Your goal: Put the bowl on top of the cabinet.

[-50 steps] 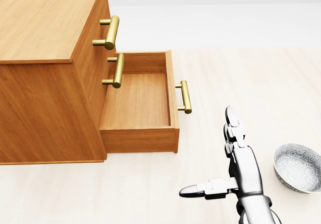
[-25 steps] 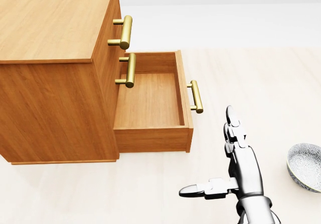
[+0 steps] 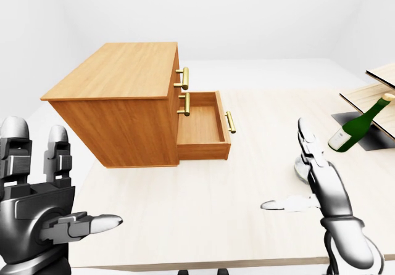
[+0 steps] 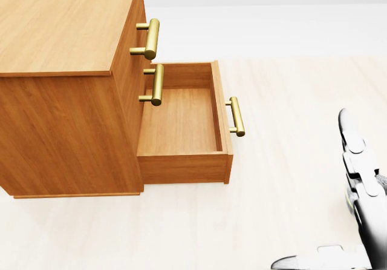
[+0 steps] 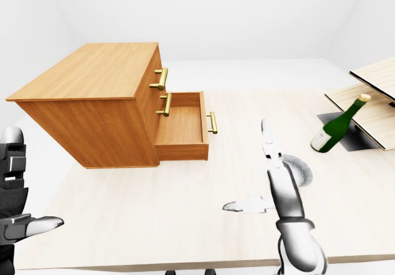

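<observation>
The grey patterned bowl (image 5: 300, 169) sits on the pale table, right of the cabinet, partly hidden behind my right hand. My right hand (image 5: 250, 173) hovers open just left of and over it, fingers pointing up the view and thumb out to the left; nothing is in its grasp. The wooden cabinet (image 3: 123, 96) stands at the left with a bare flat top (image 4: 60, 28), and its lowest drawer (image 4: 181, 118) is pulled out and empty. My left hand (image 3: 62, 176) is raised open at the bottom left of the left-eye view, far from the bowl.
A green bottle (image 3: 358, 126) leans at the far right on a dark mat (image 5: 358, 139) beside wooden boards (image 5: 376, 77). Brass handles (image 4: 237, 117) stick out of the drawer fronts. The table's near edge (image 3: 203, 264) runs along the bottom of the eye views.
The camera first shifted, sliding the cabinet right in the head view, then held still. My right hand has since moved right, over the bowl, and now covers most of it.
</observation>
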Robot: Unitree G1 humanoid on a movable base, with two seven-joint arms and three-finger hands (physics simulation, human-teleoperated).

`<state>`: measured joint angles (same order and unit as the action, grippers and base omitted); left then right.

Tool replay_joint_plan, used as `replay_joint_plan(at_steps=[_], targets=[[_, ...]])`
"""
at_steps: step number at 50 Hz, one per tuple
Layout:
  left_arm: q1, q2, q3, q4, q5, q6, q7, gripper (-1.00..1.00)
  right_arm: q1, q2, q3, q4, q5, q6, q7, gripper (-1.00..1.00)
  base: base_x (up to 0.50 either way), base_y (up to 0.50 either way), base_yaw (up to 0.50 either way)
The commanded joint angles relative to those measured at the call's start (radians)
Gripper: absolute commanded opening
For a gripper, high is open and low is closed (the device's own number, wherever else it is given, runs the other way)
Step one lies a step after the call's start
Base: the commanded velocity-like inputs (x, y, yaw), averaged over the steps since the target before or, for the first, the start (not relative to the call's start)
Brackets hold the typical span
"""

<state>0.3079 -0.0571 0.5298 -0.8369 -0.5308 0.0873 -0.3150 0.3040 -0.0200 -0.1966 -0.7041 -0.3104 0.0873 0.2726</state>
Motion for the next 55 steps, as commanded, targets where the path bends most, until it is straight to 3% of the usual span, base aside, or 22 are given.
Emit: replay_joint_plan(at_steps=[1,4,10,21,38,55], targets=[[-0.030,-0.007,-0.028,0.113,0.043,0.000,0.021,1.00,0.007,-0.003,-0.256,-0.291,-0.314,0.000,0.402,1.00,0.00,0.00,0.00],[-0.033,-0.007,-0.035,0.115,0.050,0.000,0.023,1.00,-0.045,-0.040,-0.359,-0.327,-0.404,0.000,0.426,1.00,0.00,0.00,0.00],[-0.030,-0.012,-0.044,0.121,0.062,0.000,0.018,1.00,-0.075,-0.061,-0.455,-0.236,-0.524,0.000,0.426,1.00,0.00,0.00,0.00],[-0.029,-0.009,-0.062,0.133,0.075,0.000,0.021,1.00,-0.157,-0.162,-0.503,-0.039,-0.642,0.000,0.426,1.00,0.00,0.00,0.00],[-0.020,-0.014,-0.073,0.125,0.083,0.000,0.019,1.00,-0.208,-0.248,-0.481,0.179,-0.611,0.000,0.426,1.00,0.00,0.00,0.00],[-0.028,-0.008,-0.077,0.143,0.087,0.000,0.020,1.00,-0.169,-0.214,-0.413,0.340,-0.568,0.000,0.426,1.00,0.00,0.00,0.00]])
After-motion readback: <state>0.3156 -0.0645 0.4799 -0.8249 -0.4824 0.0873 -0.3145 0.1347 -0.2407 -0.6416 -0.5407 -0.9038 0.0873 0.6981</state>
